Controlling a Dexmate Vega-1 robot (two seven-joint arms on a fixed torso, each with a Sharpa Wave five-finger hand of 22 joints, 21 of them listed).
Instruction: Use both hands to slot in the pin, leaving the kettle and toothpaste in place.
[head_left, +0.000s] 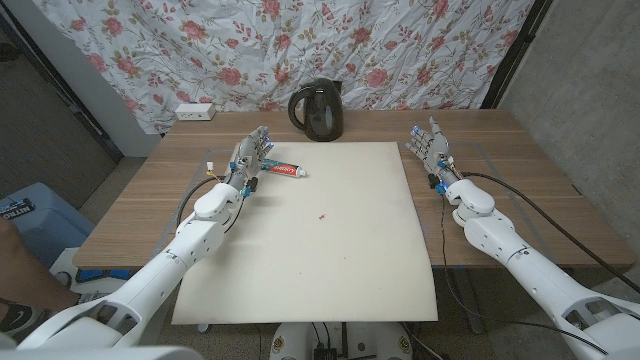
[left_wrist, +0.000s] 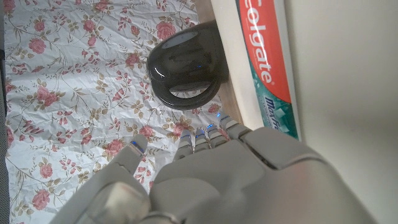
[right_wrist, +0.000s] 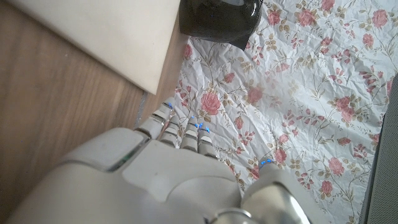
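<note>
Apparently the pin (head_left: 322, 215) is the tiny red speck near the middle of the head view, lying on the cream mat (head_left: 350, 270); it is too small to make out its shape, and what it slots into I cannot tell. I judge it light, stiff and fiddly, likely to skid on the smooth mat, so a fingertip pinch from above at its middle seems best. The left hand (head_left: 248, 163) stands empty with fingers apart at the mat's upper left corner, just beside the toothpaste (head_left: 285, 170). The right hand (head_left: 430, 148) stands likewise empty and spread at the mat's upper right. The kettle (head_left: 318, 110) sits at top centre.
</note>
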